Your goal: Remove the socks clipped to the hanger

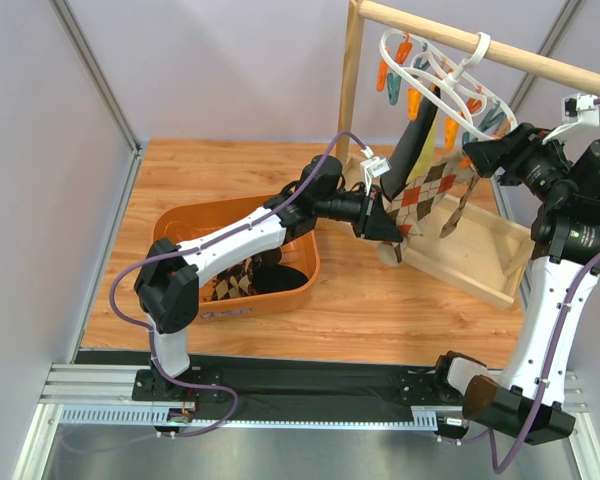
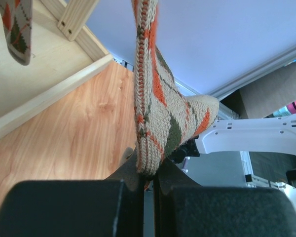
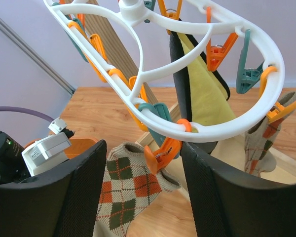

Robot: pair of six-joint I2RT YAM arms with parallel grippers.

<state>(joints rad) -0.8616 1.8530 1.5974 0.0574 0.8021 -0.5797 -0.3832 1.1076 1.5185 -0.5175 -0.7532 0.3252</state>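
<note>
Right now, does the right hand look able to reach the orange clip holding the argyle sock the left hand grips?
Probably yes: the right hand is open, that orange clip sits between its fingers, nothing blocking.

Bright, even light, soft shadows; wrist-view foregrounds slightly blurred

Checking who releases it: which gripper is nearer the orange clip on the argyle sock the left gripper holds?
Right. The right gripper, open, flanks the orange clip; the left gripper is below, clamped on the end of the sock.

Three clipped socks (image 3: 130,190), one hanger (image 3: 212,132)
</note>
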